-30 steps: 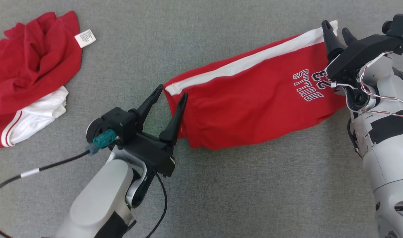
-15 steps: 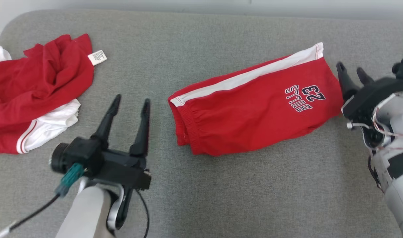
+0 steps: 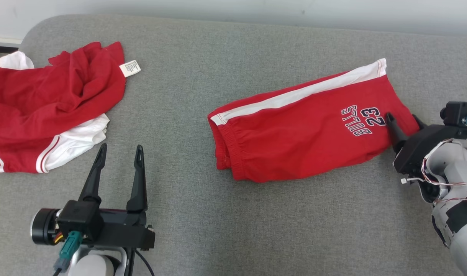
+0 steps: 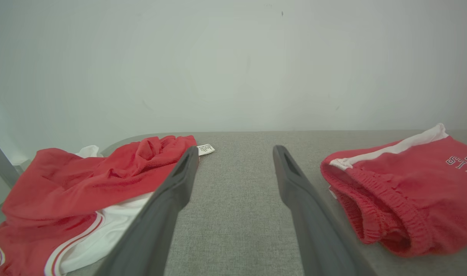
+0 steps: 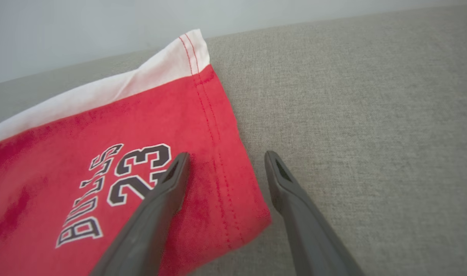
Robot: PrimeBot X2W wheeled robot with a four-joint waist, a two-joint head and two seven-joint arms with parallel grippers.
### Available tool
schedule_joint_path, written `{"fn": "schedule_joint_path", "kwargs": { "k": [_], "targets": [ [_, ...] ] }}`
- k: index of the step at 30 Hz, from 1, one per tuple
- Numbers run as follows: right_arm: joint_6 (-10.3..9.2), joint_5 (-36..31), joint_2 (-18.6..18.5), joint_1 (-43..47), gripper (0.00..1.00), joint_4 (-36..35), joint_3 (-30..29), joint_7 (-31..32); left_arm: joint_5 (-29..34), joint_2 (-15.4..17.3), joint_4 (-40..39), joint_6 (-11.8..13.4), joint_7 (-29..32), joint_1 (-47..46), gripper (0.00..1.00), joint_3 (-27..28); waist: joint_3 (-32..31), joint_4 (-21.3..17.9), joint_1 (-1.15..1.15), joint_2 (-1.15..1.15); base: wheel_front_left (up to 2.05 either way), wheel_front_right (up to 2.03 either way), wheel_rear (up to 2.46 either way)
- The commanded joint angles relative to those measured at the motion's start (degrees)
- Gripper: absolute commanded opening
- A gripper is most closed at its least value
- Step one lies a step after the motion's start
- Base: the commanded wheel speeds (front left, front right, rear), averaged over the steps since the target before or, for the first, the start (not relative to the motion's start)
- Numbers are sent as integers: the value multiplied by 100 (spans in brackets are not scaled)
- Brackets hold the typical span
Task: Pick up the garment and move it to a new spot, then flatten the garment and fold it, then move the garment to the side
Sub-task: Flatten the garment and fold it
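The grey worktop (image 3: 225,230) ends at a pale wall (image 3: 233,11) along its far edge and curves into a rounded corner at the far left. A crumpled pile of red and white clothes (image 3: 45,103) lies near that corner and runs off the left side of the head view, a small white label (image 3: 130,68) sticking out at its far end. A wide bare strip separates the pile from the red shorts (image 3: 294,142), and the near part of the worktop is bare as well, as is the cover to the right of the shorts' hem.

The shorts lie at centre-right, folded in half lengthwise and slightly slanted. A white stripe runs along their far edge, the gathered elastic waistband faces left with its layers stacked, and the "BULLS 23" print sits near the hem on the right.

The left end effector (image 3: 120,147) is over the bare strip, its fingers spread apart and holding nothing, well clear of both the pile and the waistband. The right end effector (image 3: 402,117) is at the hem corner, fingers apart. In the right wrist view one finger (image 5: 168,184) lies over the red cloth beside the number and the other over bare cover; whether it touches the cloth is unclear
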Motion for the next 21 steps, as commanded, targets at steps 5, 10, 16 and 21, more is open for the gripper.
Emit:
{"fn": "schedule_joint_path", "kwargs": {
  "k": [5,10,16,21],
  "targets": [
    [-14,-83,48,14,100,438,133,49,110,-153,13,-80,-19,258,100,244,-39,65,1,0,0,0,0],
    [-14,60,281,47,0,657,276,132,226,-268,130,-122,-19,460,100,347,-114,82,1,0,0,0,0],
    [-14,331,293,181,0,471,378,-33,268,-325,289,-199,-19,661,100,476,-381,-8,1,0,0,0,0],
    [-14,664,120,550,0,139,449,-177,309,-342,346,-235,-19,880,100,632,-712,-139,1,0,0,0,0]
  ]
}}
